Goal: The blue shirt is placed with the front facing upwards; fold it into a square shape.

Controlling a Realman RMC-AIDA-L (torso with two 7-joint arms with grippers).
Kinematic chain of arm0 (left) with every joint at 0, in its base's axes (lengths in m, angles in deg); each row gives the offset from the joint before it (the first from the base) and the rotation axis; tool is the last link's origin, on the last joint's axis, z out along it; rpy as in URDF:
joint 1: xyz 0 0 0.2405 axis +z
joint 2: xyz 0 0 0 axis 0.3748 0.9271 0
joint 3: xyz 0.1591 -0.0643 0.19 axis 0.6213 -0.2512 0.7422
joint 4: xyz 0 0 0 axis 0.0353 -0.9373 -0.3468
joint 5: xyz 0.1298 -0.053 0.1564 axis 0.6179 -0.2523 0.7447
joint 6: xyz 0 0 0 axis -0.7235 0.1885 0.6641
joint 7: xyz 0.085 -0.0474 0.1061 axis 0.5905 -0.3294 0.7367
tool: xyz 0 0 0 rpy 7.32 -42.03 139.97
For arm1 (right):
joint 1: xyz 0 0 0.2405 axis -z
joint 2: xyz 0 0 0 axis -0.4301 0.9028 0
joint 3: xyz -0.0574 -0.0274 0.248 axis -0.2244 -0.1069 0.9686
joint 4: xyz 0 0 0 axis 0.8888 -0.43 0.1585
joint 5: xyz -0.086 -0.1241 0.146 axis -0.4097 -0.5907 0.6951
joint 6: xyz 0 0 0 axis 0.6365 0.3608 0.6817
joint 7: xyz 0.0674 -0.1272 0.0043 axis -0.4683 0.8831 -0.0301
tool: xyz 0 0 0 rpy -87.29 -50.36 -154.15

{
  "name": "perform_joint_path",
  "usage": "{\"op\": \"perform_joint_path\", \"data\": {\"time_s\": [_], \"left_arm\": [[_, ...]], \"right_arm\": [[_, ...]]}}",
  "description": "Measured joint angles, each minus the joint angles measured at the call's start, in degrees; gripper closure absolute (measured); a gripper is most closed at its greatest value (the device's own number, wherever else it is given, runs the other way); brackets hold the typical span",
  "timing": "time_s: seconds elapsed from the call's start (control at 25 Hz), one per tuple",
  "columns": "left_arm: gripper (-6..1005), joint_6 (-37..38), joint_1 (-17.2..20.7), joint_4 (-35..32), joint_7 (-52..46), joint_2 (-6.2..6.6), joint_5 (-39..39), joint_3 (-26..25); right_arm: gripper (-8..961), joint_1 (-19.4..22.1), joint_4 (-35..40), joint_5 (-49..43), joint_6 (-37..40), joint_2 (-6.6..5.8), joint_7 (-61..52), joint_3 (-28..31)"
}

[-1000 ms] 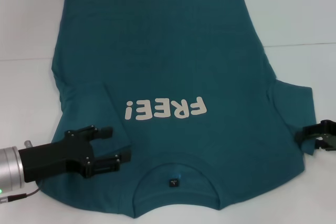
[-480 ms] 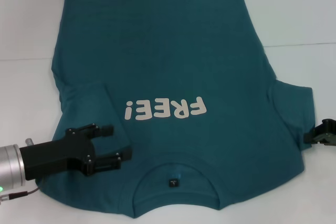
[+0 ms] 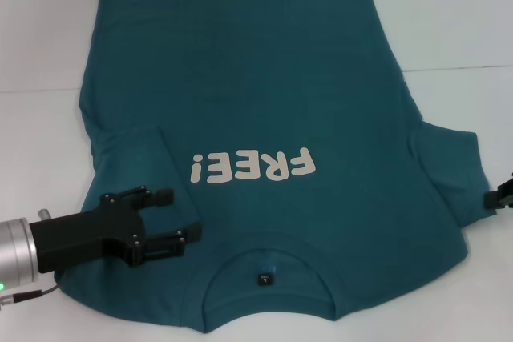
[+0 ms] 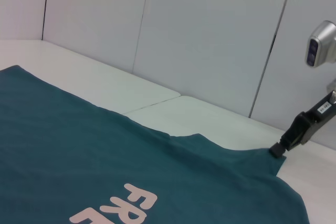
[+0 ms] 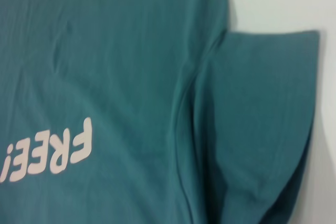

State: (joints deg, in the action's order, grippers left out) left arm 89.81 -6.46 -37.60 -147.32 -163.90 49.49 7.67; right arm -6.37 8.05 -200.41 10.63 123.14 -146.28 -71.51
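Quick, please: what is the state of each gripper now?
Left gripper: open, over the blue shirt, holding nothing.
Right gripper: at the shirt's sleeve edge; closed, most likely gripping it.

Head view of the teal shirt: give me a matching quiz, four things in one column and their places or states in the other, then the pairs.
1. left hand
2. right hand
3. small black collar tag
4. white FREE! lettering

A. at the spread sleeve's outer edge
B. on the dark teal-blue cotton T-shirt's chest
C. open, over the folded-in sleeve
D. inside the round neckline

Pairs: 1-C, 2-A, 3-D, 4-B
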Motion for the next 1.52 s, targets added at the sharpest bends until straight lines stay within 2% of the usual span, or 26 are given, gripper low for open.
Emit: {"op": "perform_joint_path", "data": {"time_s": [0.24, 0.44, 0.88, 1.52], "left_arm": [[151, 0.12, 0.13, 0.00, 0.00, 0.00, -0.02, 0.00], [151, 0.14, 0.22, 0.00, -0.01, 0.00, 0.12, 0.00], [151, 0.29, 0.23, 0.00, 0.00, 0.14, 0.23, -0.01], [151, 0.39, 0.19, 0.00, 0.00, 0.22, 0.22, 0.02]], "right_arm": [[948, 0.12, 0.98, -0.30, 0.06, -0.73, -0.53, 0.00], [947, 0.20, 1.01, -0.34, -0.19, -1.90, -0.80, 0.00], [931, 0.43, 1.93, -0.72, -0.23, -3.13, -1.13, 0.00], [906, -0.05, 5.46, -1.35, 0.90, -3.41, -1.52, -0.43]]}}
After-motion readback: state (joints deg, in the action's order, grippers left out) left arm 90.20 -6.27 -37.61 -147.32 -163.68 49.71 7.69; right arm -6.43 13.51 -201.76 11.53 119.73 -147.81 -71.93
